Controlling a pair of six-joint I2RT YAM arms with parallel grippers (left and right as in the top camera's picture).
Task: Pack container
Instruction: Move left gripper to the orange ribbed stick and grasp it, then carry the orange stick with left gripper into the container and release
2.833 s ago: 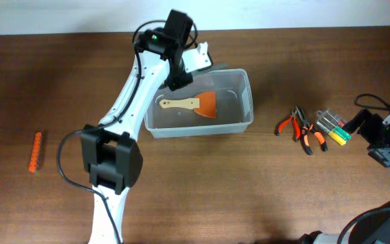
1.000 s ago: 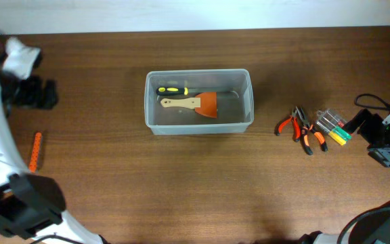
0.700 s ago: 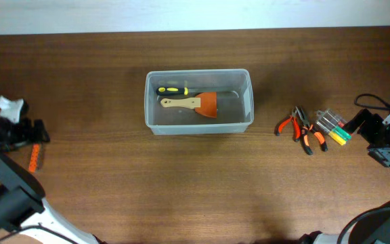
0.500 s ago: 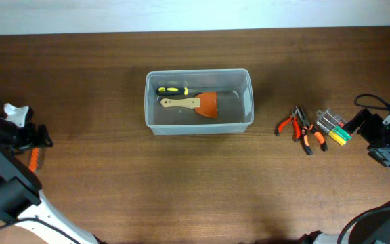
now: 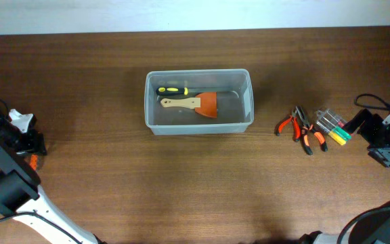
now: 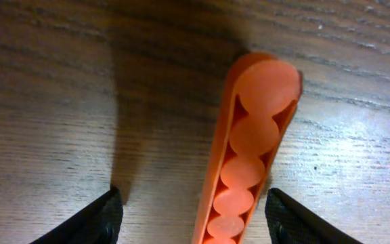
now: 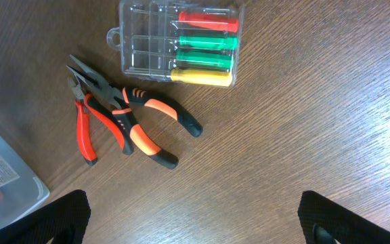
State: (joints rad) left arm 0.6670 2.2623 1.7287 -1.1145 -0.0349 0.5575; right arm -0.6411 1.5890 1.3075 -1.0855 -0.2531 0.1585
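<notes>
The container (image 5: pixel 246 102), a clear plastic tub, stands in the middle of the table. In it lie a yellow-and-black screwdriver (image 5: pixel 171 89) and a wooden-handled scraper with an orange blade (image 5: pixel 189 104). At the far left edge my left gripper (image 5: pixel 32 146) hangs low over an orange strip of round beads (image 6: pixel 250 149). In the left wrist view the strip lies between the open fingers (image 6: pixel 105 218) of my left gripper (image 6: pixel 193 200), with a gap on each side. My right gripper (image 5: pixel 374 139) stands open at the far right with nothing in it (image 7: pixel 198 217).
Right of the tub lie red-handled pliers (image 7: pixel 85 129) and orange-and-black pliers (image 7: pixel 147 129), seen together from overhead (image 5: pixel 302 129). Beside them is a clear case of coloured screwdrivers (image 7: pixel 181 42), also in the overhead view (image 5: pixel 334 127). A corner of the tub (image 7: pixel 5 190) shows in the right wrist view.
My left arm has swung from the tub to the far left and come down over the orange strip, its fingers narrowing round it. The right arm has not moved.
</notes>
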